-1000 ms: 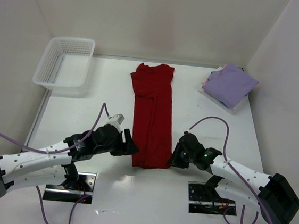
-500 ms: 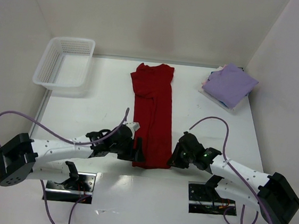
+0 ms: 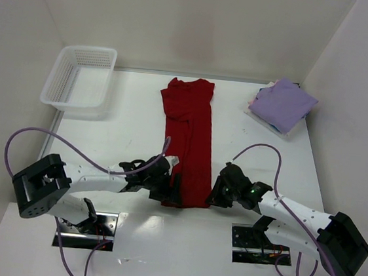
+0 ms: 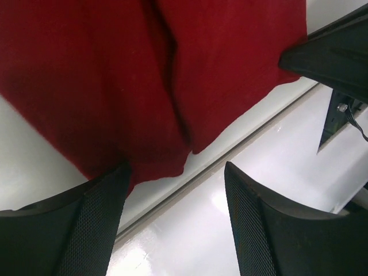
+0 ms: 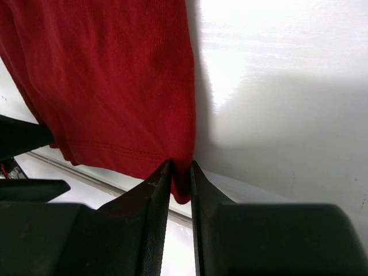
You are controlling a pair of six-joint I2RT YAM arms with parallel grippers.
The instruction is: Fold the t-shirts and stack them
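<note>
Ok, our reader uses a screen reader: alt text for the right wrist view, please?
The right gripper pinches a hem corner of the dark red t-shirt between its fingers; the shirt lies on a white table.

One red t-shirt (image 3: 186,145), one folded stack (image 3: 281,105), one basket (image 3: 91,49), left claw (image 3: 173,188), right claw (image 3: 212,195).

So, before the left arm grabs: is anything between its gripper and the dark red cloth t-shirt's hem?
Nothing visible. The left gripper is open, with the dark red cloth t-shirt's near corner right between its fingers.
</note>
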